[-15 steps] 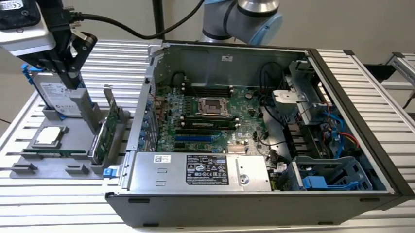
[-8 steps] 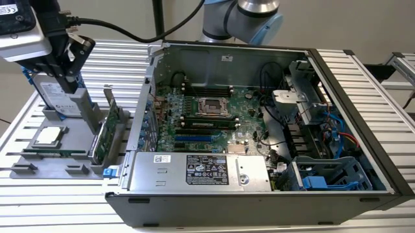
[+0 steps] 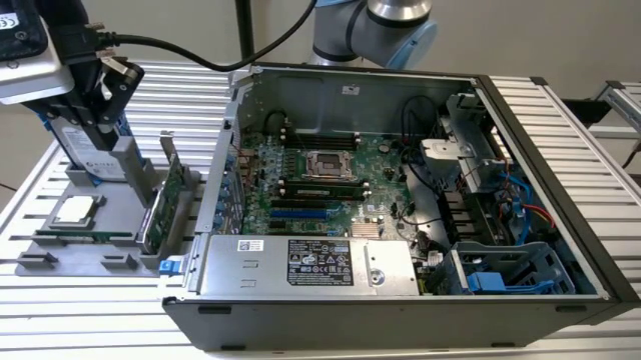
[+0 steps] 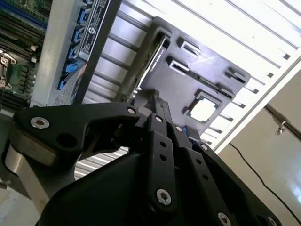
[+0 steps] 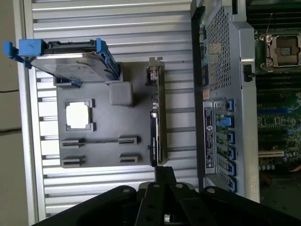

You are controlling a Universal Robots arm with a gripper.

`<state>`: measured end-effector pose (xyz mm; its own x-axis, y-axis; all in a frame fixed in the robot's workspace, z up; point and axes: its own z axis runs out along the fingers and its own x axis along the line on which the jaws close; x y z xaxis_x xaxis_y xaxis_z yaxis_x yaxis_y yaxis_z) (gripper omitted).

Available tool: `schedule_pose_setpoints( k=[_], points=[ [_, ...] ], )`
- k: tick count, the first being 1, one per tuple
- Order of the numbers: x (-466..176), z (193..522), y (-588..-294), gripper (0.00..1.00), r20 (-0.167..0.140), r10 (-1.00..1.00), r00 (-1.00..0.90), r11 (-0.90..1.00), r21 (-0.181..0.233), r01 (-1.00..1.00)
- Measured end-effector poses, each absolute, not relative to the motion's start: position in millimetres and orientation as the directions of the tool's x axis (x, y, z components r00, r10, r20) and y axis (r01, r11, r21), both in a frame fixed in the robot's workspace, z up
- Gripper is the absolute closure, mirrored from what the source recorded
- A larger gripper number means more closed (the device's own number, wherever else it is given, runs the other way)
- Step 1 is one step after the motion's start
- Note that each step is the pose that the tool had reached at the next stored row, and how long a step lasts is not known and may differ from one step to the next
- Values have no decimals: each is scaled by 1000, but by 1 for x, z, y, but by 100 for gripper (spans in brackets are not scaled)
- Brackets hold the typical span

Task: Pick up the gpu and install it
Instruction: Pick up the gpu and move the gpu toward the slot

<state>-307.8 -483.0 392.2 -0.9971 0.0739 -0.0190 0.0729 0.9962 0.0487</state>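
open steel computer case point(image 3: 320, 97): boxy, stands just beside the matte grey parts tray point(image 5: 108, 122). hard drive point(image 5: 66, 59): silver slab in a blue frame, upright at one tray end. gpu point(image 3: 161, 206): stands on edge along the tray side nearest the case; the exterior view shows its green board, the first wrist view its thin edge and silver bracket. black gripper point(image 5: 164, 170): above the tray, fingers closed together, holding nothing. square cpu point(image 5: 77, 115): flat on the tray.
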Motion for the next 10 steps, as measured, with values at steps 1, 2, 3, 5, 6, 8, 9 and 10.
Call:
schedule_pose_setpoints(
  k=[1, 2, 3, 5, 6, 8, 9, 10],
  points=[
    [-308, 392, -483, 100, -19, 74, -997, 996, 49, 73],
    [-308, 392, -483, 100, -19, 74, -997, 996, 49, 73],
    [-308, 392, -483, 100, -19, 74, -997, 996, 49, 73],
    [-308, 392, -483, 100, -19, 74, -997, 996, 49, 73],
    [-308, 392, -483, 100, -19, 74, -997, 996, 49, 73],
    [-308, 392, -483, 100, -19, 74, -997, 996, 49, 73],
    [-308, 392, -483, 100, -19, 74, -997, 996, 49, 73],
    [-308, 392, -483, 100, -19, 74, -997, 996, 49, 73]
  ],
)
